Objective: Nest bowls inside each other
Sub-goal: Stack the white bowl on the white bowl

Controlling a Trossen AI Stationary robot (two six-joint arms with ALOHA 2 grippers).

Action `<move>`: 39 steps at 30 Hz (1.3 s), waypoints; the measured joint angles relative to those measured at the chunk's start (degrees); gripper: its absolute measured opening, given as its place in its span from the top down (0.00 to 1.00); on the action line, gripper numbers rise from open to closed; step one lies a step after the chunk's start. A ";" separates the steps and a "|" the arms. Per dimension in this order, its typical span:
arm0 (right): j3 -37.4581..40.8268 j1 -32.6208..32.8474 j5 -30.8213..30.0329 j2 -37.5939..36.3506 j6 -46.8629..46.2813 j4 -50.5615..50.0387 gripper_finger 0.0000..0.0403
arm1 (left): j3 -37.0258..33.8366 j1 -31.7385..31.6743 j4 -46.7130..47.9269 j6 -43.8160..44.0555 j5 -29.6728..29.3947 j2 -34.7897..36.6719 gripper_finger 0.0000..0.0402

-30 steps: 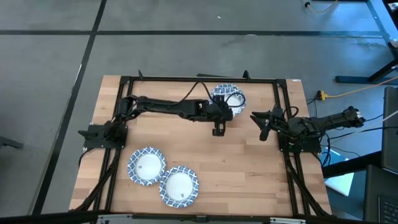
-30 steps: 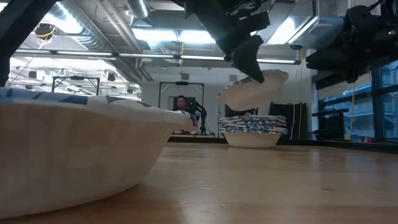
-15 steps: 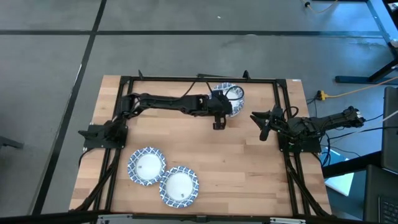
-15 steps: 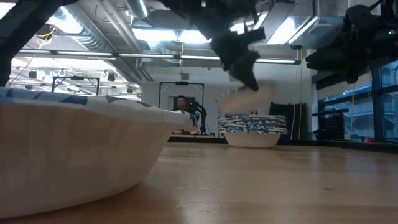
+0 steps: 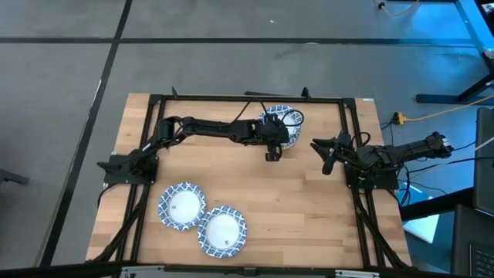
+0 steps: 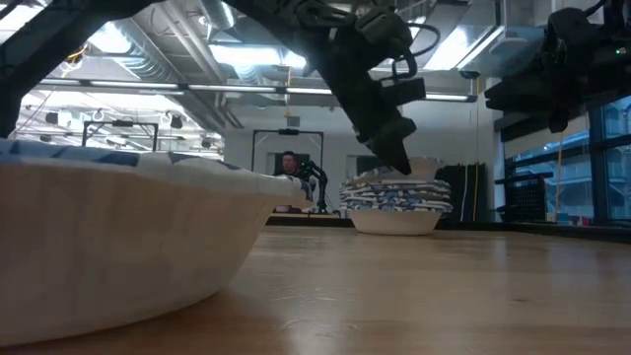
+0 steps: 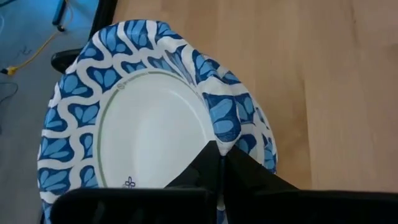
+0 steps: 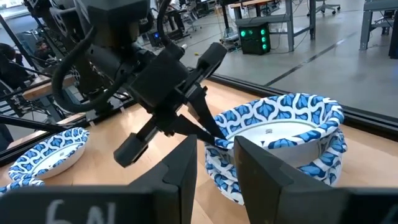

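Observation:
A stack of blue-and-white bowls (image 5: pixel 289 119) (image 6: pixel 398 204) stands by its base near the table's far edge. My left gripper (image 5: pixel 278 136) (image 6: pixel 398 160) is at the stack's near side, shut on the top bowl (image 7: pixel 143 124) (image 8: pixel 283 127), which sits in the stack. Two single bowls (image 5: pixel 182 205) (image 5: pixel 222 232) rest on their bases near the table's near edge. One of them fills the left of the low view (image 6: pixel 118 247). My right gripper (image 5: pixel 327 157) (image 8: pixel 214 163) hovers open to the right of the stack, touching nothing. My left gripper pinches the top bowl's rim (image 7: pixel 219 127) on the side facing the table's near edge. One finger is inside the bowl and one outside. The fingers slant down from above and from the near-left. The rim is buckled beside them, and the bowl lies in the stack below.
A black frame rail (image 5: pixel 247 99) runs along the far edge just behind the stack. Bare wood (image 5: pixel 293 208) lies between the stack and the near bowls. A person (image 6: pixel 287 163) shows in the room beyond the table.
My left gripper has moved down and toward the far edge, still shut on the bowl. The bowl was tilted and lifted clear above the stack a second ago. It now sits in the stack.

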State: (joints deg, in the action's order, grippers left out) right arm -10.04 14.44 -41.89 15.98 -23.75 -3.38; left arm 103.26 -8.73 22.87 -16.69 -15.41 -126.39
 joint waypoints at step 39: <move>0.02 0.00 1.11 -0.39 -0.48 -1.04 0.73 | -1.41 -3.07 15.68 5.42 10.45 19.46 0.63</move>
State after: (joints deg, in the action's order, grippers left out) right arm -10.02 14.44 -40.77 15.59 -24.23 -4.42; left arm 101.85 -11.80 38.56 -11.27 -4.96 -106.92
